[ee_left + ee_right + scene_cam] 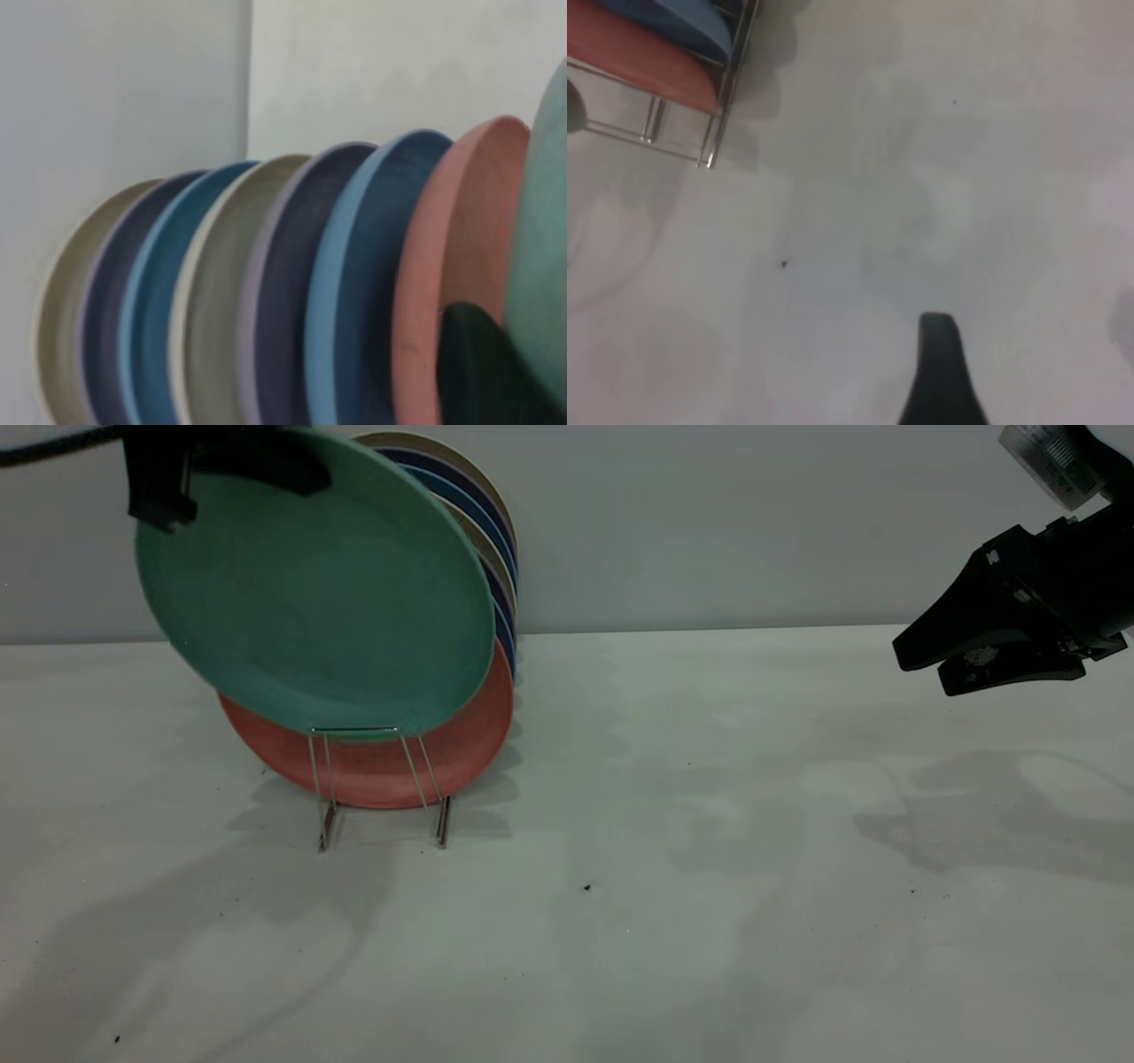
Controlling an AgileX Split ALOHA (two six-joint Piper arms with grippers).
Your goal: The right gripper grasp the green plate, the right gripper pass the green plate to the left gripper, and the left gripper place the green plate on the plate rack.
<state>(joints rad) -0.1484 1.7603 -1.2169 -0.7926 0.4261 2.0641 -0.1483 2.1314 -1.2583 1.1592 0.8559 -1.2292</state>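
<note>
A salmon-pink plate [381,766] stands upright on the white bench [673,886]. Behind the salmon-pink plate stand dark blue plates [496,593] and beige plates [443,447], all on edge, close together.

**Green plate tilted at the front of the rack**

The green plate [314,593], round, teal and matte with a low rim, was held tilted in the left gripper, its lower edge at the front loop of the plate rack [379,784], a thin silver wire frame on the table.
</note>
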